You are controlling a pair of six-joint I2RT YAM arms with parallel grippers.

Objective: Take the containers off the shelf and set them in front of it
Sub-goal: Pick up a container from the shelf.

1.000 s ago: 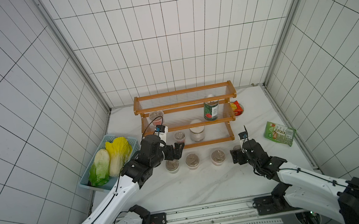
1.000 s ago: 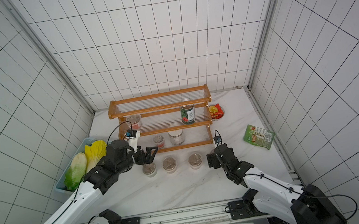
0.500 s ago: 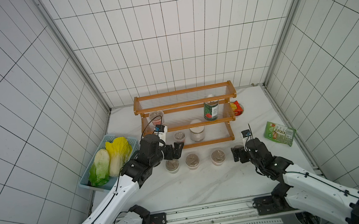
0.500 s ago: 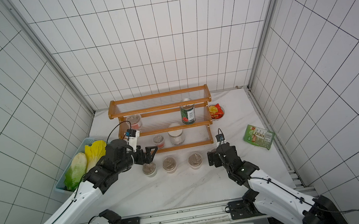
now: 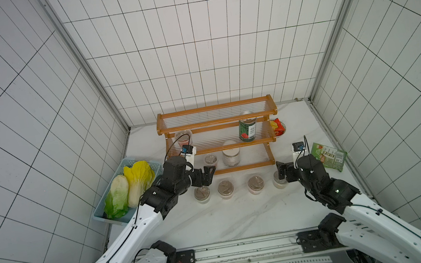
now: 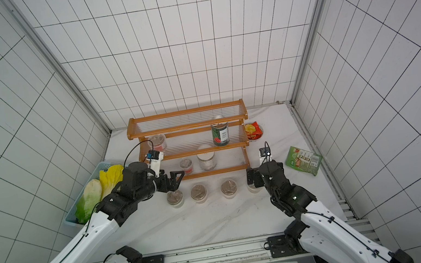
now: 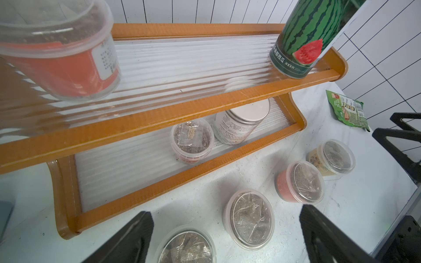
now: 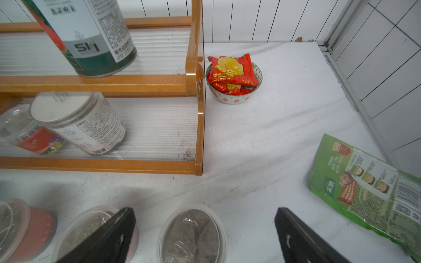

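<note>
A: shelf frame (image 7: 159, 118): wood, orange-brown, varnished. Glossy highlight on the end post. And the slats (image 7: 182, 61)?

B: Clear ribbed plastic, shiny. Dark grit in one corner of the lowest tier.

A: cups (image 7: 250, 218)?

B: Thin clear plastic, glossy lids, labels on the sides look like paper.

A: tin can (image 8: 91, 34): metal by the look, smooth printed wrap, slight sheen. jar (image 8: 91, 129): clear plastic; lid (image 8: 59, 107) matt white.

B: tabletop (image 8: 262, 136): smooth, white, marble-veined, low sheen. pouch (image 8: 364, 182): crinkled glossy film. bowl (image 8: 232, 98): glazed ceramic. packet (image 8: 232, 70): shiny foil-like wrapper.
</note>
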